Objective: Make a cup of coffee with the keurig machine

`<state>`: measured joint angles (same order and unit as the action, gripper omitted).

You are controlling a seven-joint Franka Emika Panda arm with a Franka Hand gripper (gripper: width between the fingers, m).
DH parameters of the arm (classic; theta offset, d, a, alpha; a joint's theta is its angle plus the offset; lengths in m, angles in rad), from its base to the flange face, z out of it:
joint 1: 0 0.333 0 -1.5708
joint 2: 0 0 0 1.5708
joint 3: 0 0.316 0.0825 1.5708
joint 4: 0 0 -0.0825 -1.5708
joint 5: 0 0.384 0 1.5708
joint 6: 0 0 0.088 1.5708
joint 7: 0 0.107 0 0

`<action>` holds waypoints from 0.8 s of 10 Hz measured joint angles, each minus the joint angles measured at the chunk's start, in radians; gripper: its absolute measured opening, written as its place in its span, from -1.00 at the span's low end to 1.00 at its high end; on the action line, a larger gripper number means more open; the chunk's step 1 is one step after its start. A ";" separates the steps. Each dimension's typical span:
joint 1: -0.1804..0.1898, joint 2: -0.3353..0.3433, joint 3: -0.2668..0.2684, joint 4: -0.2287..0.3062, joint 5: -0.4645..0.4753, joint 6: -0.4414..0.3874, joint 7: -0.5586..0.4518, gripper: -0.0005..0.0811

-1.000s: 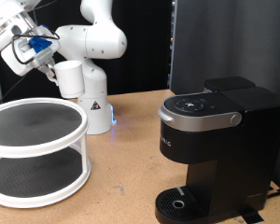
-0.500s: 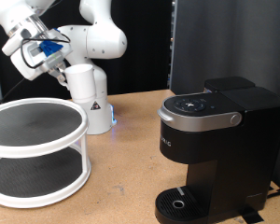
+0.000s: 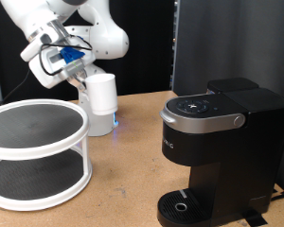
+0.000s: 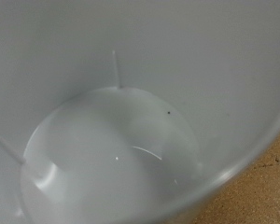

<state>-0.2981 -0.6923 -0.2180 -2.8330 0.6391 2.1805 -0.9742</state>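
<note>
While the arm reaches in from the exterior view's upper left, its claw point(image 3: 82, 80) is clenched on the cup point(image 3: 103, 94) — the white mug hangs upright in the air, above the brown counter point(image 3: 133, 151) and clear of it. It sits just right of the white two-tier round stand point(image 3: 38, 151) and well left of the keurig point(image 3: 218, 151), whose lid is down and whose round drip tray point(image 3: 185, 205) is at the bottom. Seen from the wrist, the cup's point(image 4: 121, 112) pale interior fills nearly everything — bare counter point(image 4: 266, 191) shows at one corner.
</note>
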 joint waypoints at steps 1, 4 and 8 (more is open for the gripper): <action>0.020 0.022 0.022 0.001 0.034 0.038 0.006 -0.82; 0.063 0.088 0.065 0.014 0.113 0.117 0.009 -0.82; 0.080 0.151 0.106 0.027 0.158 0.174 0.009 -0.82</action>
<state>-0.2177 -0.5416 -0.1120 -2.8056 0.7972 2.3549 -0.9647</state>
